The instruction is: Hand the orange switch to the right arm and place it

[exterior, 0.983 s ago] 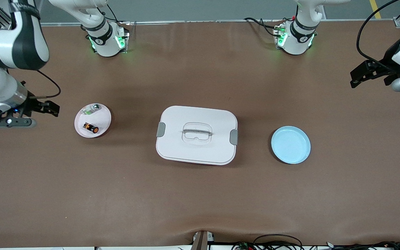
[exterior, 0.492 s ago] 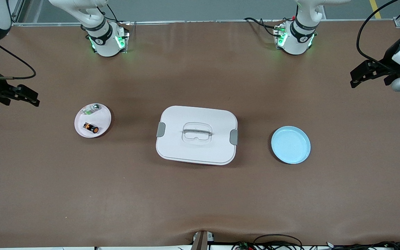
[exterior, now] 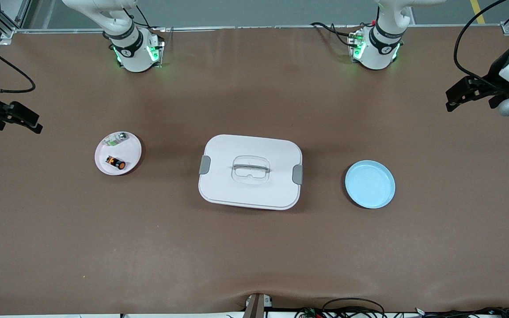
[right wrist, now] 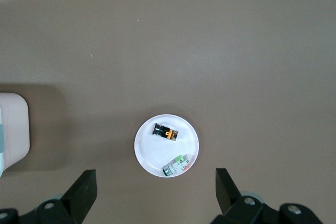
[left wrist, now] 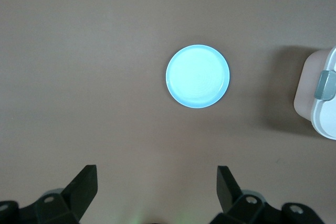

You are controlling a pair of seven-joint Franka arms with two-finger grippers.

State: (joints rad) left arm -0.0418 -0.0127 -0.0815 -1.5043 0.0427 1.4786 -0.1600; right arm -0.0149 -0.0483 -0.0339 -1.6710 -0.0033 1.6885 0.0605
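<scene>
The orange switch [exterior: 115, 163] lies on its side in a small white plate [exterior: 131, 152] toward the right arm's end of the table, beside a small white-and-green part [exterior: 115, 139]. It also shows in the right wrist view [right wrist: 166, 131], in the white plate [right wrist: 149, 150]. My right gripper [exterior: 27, 122] is open and empty, high over the table edge at its own end, apart from the plate; its fingers [right wrist: 83, 190] frame bare table. My left gripper [exterior: 457, 96] is open and empty, high at its own end; its fingers [left wrist: 84, 184] show over bare table.
A white lidded box [exterior: 250, 171] with grey clasps and a clear handle sits mid-table. A light blue plate [exterior: 370, 184] lies toward the left arm's end; it also shows in the left wrist view [left wrist: 198, 76]. The brown table surface is wide around them.
My right arm has pulled back from beside the white plate toward the table's end and risen. The left arm has not moved. The switch stays in the plate.
</scene>
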